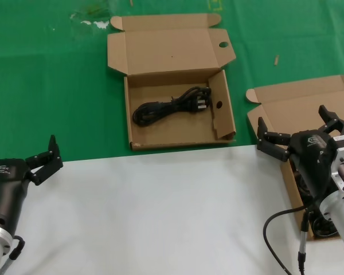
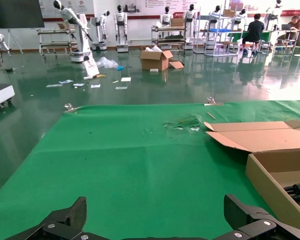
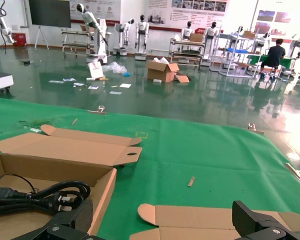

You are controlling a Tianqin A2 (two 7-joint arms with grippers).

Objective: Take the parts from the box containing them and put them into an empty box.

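Note:
A wide carton [image 1: 139,129] with a holed partition [image 1: 218,106] lies at the middle back and holds one black coiled power cord [image 1: 171,106]. The plain-lidded carton [image 1: 286,109] lies at the right. My right arm hides most of its inside, and dark cords [image 1: 324,224] partly show there. My right gripper [image 1: 297,123] hovers open and empty over that carton's lid edge. My left gripper [image 1: 42,153] is open and empty at the near left, over the edge of the white sheet. The right wrist view shows the cord [image 3: 45,195] in the wide carton and the plain lid [image 3: 215,220] below the open jaws.
A white sheet [image 1: 160,212] covers the near part of the green table [image 1: 46,86]. In the left wrist view the wide carton's wall [image 2: 270,185] and lid [image 2: 260,137] lie to one side, with green cloth ahead. Small scraps [image 1: 92,22] lie at the far edge.

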